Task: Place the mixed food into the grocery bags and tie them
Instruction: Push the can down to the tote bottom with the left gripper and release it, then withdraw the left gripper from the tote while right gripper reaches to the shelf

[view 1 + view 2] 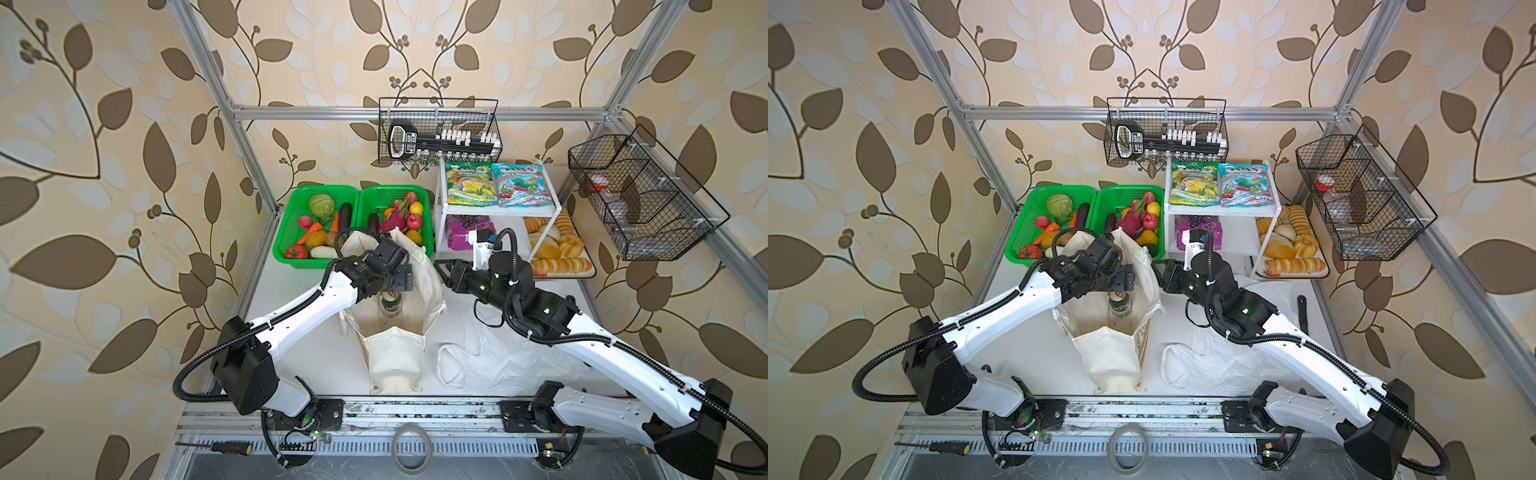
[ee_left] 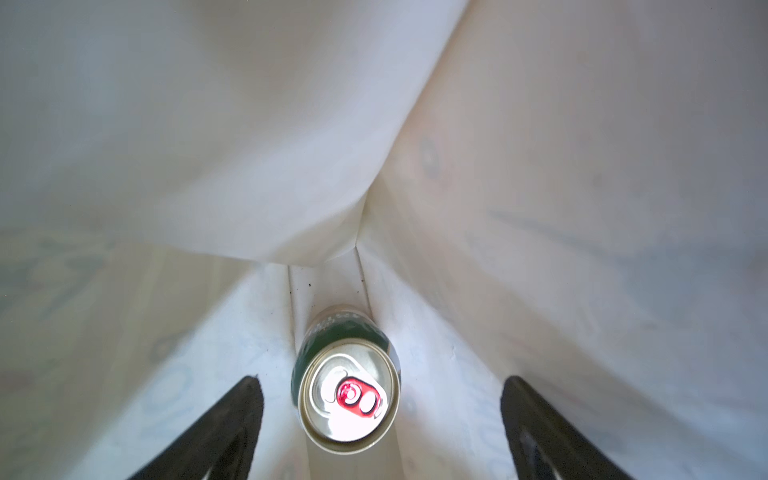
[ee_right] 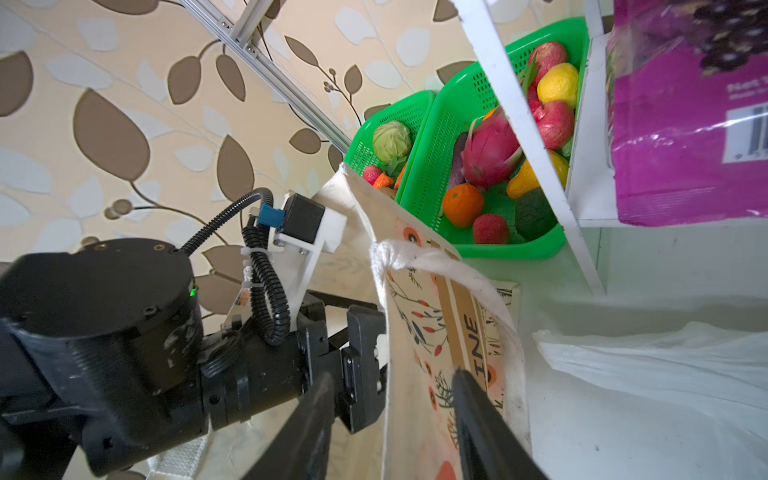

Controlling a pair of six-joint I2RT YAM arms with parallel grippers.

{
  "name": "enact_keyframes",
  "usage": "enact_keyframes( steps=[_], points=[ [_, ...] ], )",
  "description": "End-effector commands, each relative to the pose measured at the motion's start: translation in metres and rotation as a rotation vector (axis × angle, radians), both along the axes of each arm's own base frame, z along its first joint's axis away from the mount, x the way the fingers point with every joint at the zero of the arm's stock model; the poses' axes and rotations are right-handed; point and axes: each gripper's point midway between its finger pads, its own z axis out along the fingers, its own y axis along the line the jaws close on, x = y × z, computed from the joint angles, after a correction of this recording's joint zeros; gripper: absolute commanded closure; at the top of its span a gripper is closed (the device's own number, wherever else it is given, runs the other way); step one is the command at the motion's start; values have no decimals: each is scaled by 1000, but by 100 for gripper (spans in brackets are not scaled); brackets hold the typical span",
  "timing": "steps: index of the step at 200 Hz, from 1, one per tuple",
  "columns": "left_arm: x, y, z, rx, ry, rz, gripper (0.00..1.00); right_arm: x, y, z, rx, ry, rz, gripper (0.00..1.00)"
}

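the left hand hangs inside the large cream cloth tote, fingers spread wide and holding nothing. the right hand is parted too, its fingers either side of the tote's three o'clock wall, not pinching it. the tote stands open mid-worktop. at its three o'clock the thin translucent white plastic carrier bag lies flat. the small green can stands upright on the tote's floor, below the left hand, untouched.

Inventory, remote station.
I count two green baskets, two wire baskets, two snack pouches, one purple packet, one can, two bags.
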Motion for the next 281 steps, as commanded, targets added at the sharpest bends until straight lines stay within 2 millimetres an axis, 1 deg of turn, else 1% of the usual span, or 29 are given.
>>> enact_keyframes(
  steps=[1,36,49,63,90,115,133,156,170,183,188,210,215,229,257,272,281],
  points=[
    [-4,1,35,-46,-52,-22,7,-2,-8,2,3,-8,-14,50],
    [-10,2,60,-86,-100,-52,3,-2,-27,10,29,-31,-75,46],
    [-13,3,71,-103,-121,-62,1,-1,-38,11,39,-39,-105,45],
    [-18,5,82,-123,-147,-73,1,1,-54,9,58,-38,-153,44],
    [-27,9,106,-171,-200,-92,1,4,-85,-4,136,-8,-228,44],
    [-39,9,134,-238,-264,-136,1,8,-111,-19,197,22,-283,44],
    [-49,10,155,-290,-311,-173,1,15,-129,-30,243,49,-324,45],
    [-64,11,180,-347,-363,-227,1,28,-147,-34,274,44,-346,45],
    [-71,14,189,-356,-386,-242,1,38,-152,-33,269,12,-337,44],
    [-75,23,193,-338,-404,-227,1,48,-159,-33,259,0,-351,43],
    [-75,28,193,-324,-413,-215,1,52,-161,-30,250,-20,-355,42],
    [-74,58,185,-214,-420,-109,1,69,-166,-25,234,-84,-384,37],
    [-74,64,184,-189,-419,-89,1,74,-167,-26,229,-87,-394,36],
    [-76,78,181,-138,-425,-54,1,84,-170,-24,223,-115,-416,34],
    [-80,102,182,-88,-466,17,1,101,-176,-29,200,-147,-465,31],
    [-79,115,178,-47,-471,66,1,109,-181,-33,197,-152,-505,30],
    [-79,122,176,-26,-459,96,1,114,-179,-36,195,-159,-507,30]
  ],
)
